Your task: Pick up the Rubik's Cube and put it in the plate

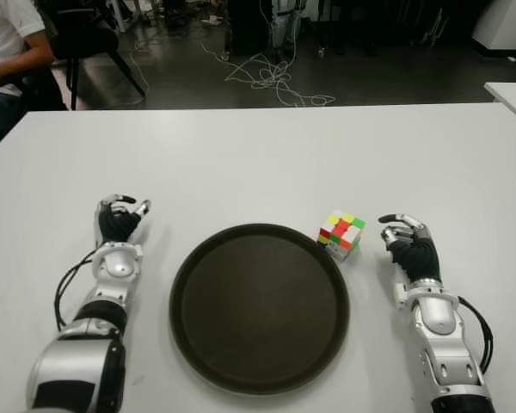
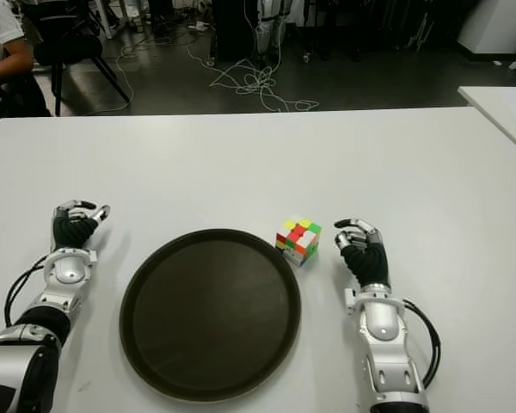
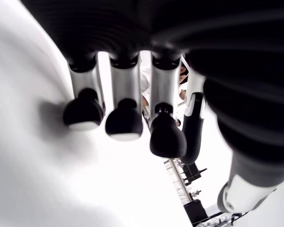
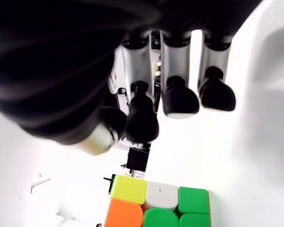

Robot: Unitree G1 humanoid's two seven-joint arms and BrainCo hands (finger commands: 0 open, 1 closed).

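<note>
Left eye view: I am watching the Rubik's Cube [image 1: 341, 234] sitting on the white table [image 1: 267, 155], touching the plate [image 1: 259, 307] at its far right rim.
Right eye view: right hand [image 2: 363, 247] is waiting just right of the cube; left hand [image 2: 74, 225] is idling left of the plate.
Left wrist view: fingers [image 3: 124, 120] are hanging loosely curled, grasping nothing.
Right wrist view: fingers [image 4: 180, 97] are hanging relaxed and empty, near the cube.

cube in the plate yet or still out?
Out. The Rubik's Cube sits on the table just outside the plate rim, beside the right hand, which holds nothing.
</note>
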